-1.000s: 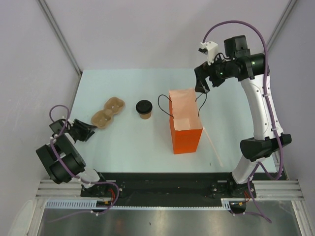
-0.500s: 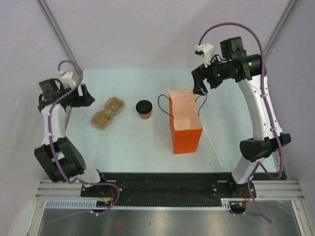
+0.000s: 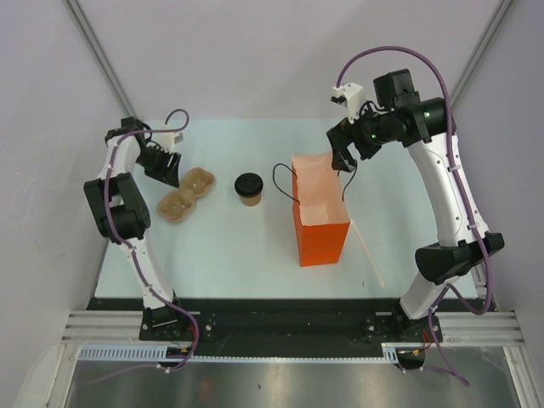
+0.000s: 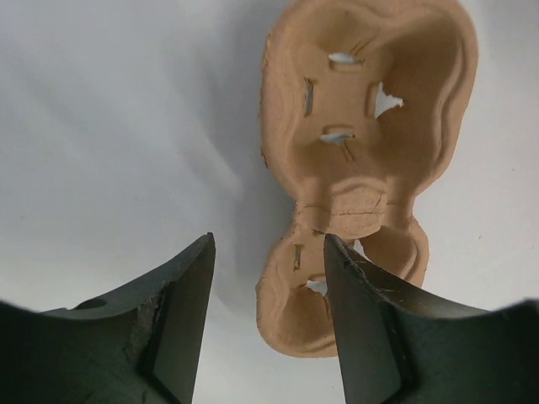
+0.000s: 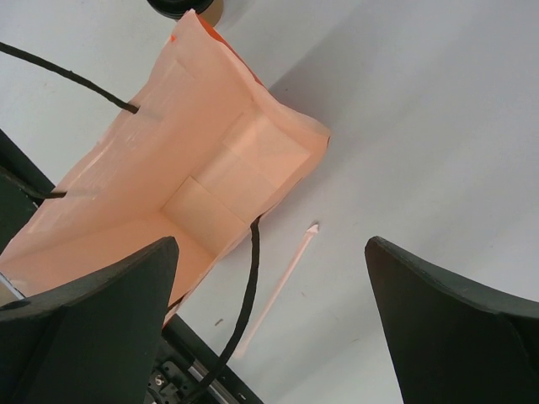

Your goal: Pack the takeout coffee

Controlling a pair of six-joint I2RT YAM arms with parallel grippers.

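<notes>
Black left pincer (image 4: 269, 246), part-open, empty, above pulp carrier (image 4: 421, 84).

no legible text, labels or numbers anywhere

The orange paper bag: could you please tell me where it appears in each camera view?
Top external: the orange paper bag stands open, right of centre on the table.
Left wrist: not in it; only the pulp cup carrier shows.
Right wrist: the bag fills the left and centre, seen down into its open mouth.
Shared landmark: the thin pale stick lying beside the bag in both views that show it.
</notes>
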